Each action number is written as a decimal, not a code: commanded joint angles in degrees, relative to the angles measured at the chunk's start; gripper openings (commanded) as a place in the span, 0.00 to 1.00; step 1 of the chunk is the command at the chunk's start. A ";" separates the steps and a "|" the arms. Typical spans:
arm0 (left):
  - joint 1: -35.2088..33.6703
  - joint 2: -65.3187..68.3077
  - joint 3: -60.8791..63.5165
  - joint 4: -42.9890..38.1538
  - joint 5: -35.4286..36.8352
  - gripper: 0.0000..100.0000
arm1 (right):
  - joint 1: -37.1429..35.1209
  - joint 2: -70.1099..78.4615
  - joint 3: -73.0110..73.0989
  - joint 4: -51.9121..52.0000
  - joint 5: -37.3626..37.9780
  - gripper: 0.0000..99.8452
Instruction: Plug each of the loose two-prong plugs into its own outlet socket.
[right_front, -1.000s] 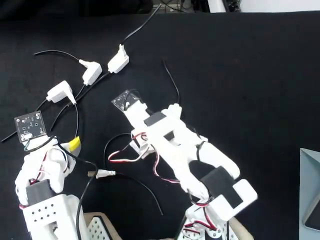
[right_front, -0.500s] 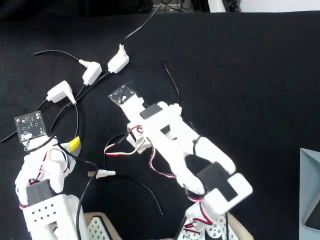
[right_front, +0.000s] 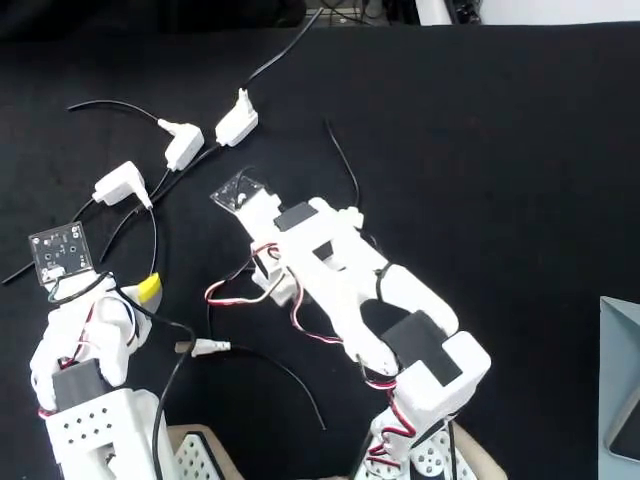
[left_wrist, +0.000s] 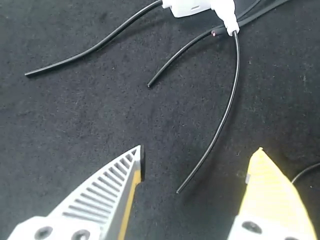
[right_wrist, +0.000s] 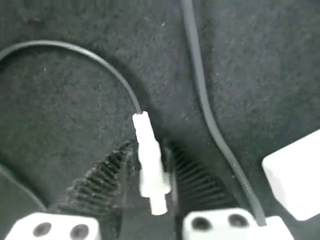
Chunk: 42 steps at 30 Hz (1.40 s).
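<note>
High view, shift: over the last second the right gripper (right_front: 238, 190) has crept toward 10 o'clock across the black mat (right_front: 500, 150), its arm stretching out behind it. Nothing else on the mat has moved.
Right wrist view, grip: the jaws are still closing on the small white plug (right_wrist: 145, 131). Its cable arches away from the end farthest from the wrist. The prongs are too blurred to make out.
Sockets: three white bodies lie in a loose row. The nearest socket (right_front: 237, 120) is at 12 o'clock from the right gripper, the middle socket (right_front: 183, 145) at about 10 o'clock, and the far socket (right_front: 118, 183) at 9 o'clock. All three are apart from the plug between the jaws.
Left gripper (left_wrist: 199, 151): its fingers are spread wide and hold nothing. It hangs over bare mat and a loose cable end, and has not moved.
Second plug (right_front: 205, 347): it lies loose on the mat at about 8 o'clock from the right gripper, untouched.
Meaning: this looks like the grasping stage, with the jaws still closing and no plug seated yet. The cable leaves the plug's far end, so the prongs may point back at the wrist. If so, the plug would need turning before insertion.
</note>
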 joint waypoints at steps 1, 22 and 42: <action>-0.57 -0.53 -0.13 0.26 -0.62 0.33 | 1.58 -0.57 -3.47 3.96 0.62 0.03; -0.57 -0.53 -0.13 0.26 -0.62 0.33 | 1.49 -0.48 -2.95 14.07 5.27 0.01; 0.04 -0.53 -9.45 1.14 4.40 0.33 | 1.85 -52.09 5.93 11.87 -7.82 0.01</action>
